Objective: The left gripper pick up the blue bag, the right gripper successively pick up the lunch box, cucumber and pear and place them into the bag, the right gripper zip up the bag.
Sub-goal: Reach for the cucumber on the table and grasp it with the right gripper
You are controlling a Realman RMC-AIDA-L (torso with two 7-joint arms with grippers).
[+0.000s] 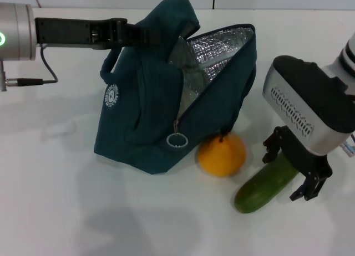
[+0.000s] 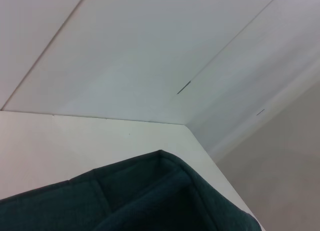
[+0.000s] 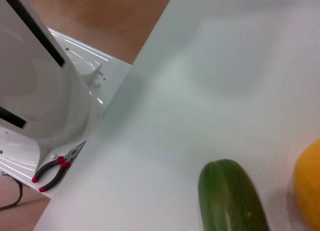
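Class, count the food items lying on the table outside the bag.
2: the pear beside the blue bag, and the cucumber under the right end effector. More may be hidden inside the bag.

Cloth, foil, smooth skins, matt table

The blue bag (image 1: 138, 123) is matt woven cloth, lined with crinkled shiny silver foil (image 1: 219, 48) and fitted with a metal zip ring (image 1: 177, 140). Beneath the right gripper (image 1: 297, 170), of matt black plastic, lies the smooth, slightly glossy cucumber (image 1: 266, 184); beside it, the finely dimpled pear (image 1: 222, 154) rests on the matt white table (image 1: 55, 211).
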